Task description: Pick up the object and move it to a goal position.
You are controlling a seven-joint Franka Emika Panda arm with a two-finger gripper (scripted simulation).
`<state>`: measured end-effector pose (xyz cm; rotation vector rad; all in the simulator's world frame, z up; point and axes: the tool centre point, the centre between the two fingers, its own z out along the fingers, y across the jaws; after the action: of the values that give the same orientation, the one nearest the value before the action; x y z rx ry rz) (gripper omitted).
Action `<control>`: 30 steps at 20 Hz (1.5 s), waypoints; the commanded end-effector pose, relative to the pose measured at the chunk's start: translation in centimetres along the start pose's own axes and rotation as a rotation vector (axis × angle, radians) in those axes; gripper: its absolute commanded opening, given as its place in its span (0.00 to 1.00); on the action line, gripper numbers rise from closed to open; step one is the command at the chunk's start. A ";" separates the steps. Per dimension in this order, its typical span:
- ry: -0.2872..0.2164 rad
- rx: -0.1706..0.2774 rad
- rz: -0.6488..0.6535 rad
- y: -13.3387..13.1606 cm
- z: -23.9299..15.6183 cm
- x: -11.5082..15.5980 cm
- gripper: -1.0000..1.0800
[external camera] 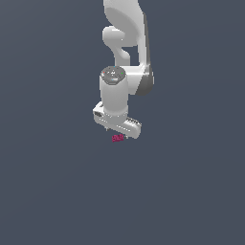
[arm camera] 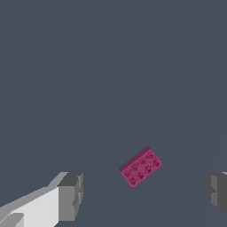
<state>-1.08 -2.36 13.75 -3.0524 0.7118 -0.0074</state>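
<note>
The object [external camera: 118, 138] is a tiny magenta-pink studded brick lying on the dark grey floor, just below the white gripper [external camera: 117, 131] in the exterior view. In the wrist view the brick [arm camera: 141, 166] lies flat, turned at an angle, between the two grey fingertips [arm camera: 71, 195] and apart from both. The jaws stand wide open, with nothing in them. The gripper hangs above the brick; the fingers themselves are hidden under the hand in the exterior view.
The white arm [external camera: 125, 43] reaches down from the top of the exterior view. The plain dark grey floor [external camera: 48, 191] lies all around.
</note>
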 end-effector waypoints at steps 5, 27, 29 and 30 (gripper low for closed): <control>-0.005 0.003 0.190 0.3 1.8 -0.9 0.96; -0.003 -0.006 0.793 2.2 6.7 -3.9 0.96; -0.002 -0.007 0.827 2.4 7.0 -4.1 0.96; -0.001 -0.007 0.841 2.4 7.1 -4.1 0.96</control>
<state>-5.67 -2.63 6.83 -2.5242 1.8656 0.0039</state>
